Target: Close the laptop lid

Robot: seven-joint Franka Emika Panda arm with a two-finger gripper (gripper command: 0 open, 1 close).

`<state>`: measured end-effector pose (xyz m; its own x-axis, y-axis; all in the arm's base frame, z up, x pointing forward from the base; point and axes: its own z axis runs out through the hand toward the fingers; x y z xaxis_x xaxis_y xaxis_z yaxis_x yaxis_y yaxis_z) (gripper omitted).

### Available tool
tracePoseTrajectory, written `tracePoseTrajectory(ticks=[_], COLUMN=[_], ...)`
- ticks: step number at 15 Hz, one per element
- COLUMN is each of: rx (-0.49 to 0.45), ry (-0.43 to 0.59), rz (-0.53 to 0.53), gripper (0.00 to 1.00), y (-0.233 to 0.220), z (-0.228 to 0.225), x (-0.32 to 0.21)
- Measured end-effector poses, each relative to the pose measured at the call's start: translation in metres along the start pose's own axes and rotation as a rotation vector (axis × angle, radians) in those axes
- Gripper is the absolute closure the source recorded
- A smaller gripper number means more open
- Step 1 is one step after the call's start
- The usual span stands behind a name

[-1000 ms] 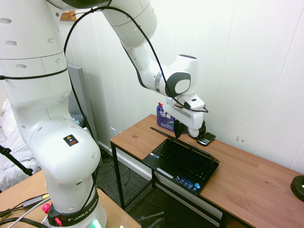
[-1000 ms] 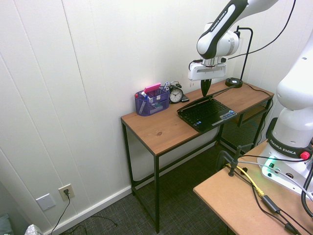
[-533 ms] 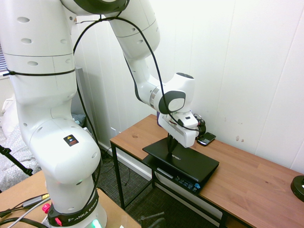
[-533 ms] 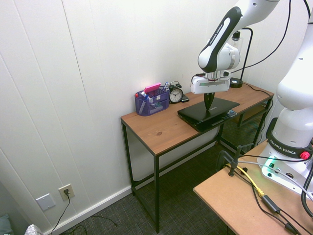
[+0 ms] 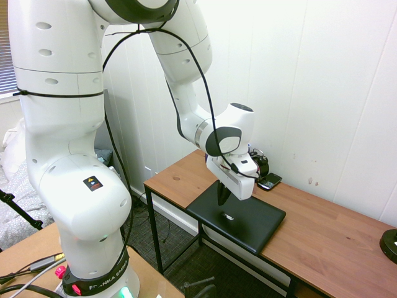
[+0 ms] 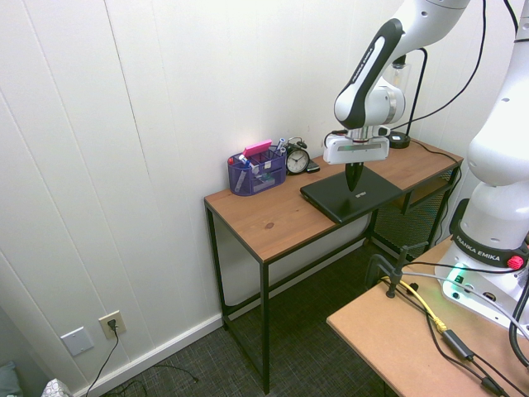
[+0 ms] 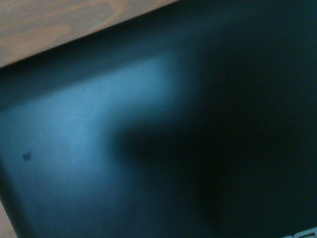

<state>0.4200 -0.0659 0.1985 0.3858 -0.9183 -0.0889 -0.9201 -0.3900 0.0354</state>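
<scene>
Already the laptop lid (image 5: pixel 239 218) lies flat on the wooden desk (image 5: pixel 322 233), thin and stiff, best pressed mid-panel, where the gripper (image 5: pixel 222 197) rests with fingers pinched together, grasping nothing.

home study corner | wooden desk (image 6: pixel 281 219) | alarm clock (image 6: pixel 297 160) | pen organizer (image 6: pixel 254 172)

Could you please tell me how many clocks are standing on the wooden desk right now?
1. A small black alarm clock stands at the back of the desk by the wall, between the blue organizer and the closed laptop lid. Others could be hidden behind the arm.
</scene>
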Motion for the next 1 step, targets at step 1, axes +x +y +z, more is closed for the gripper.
tracePoseTrajectory(ticks=[1], rx=[0.006], ry=[-0.001], rz=[0.003], gripper=[1.0], y=[0.0], z=[-0.0012], x=[0.0005])
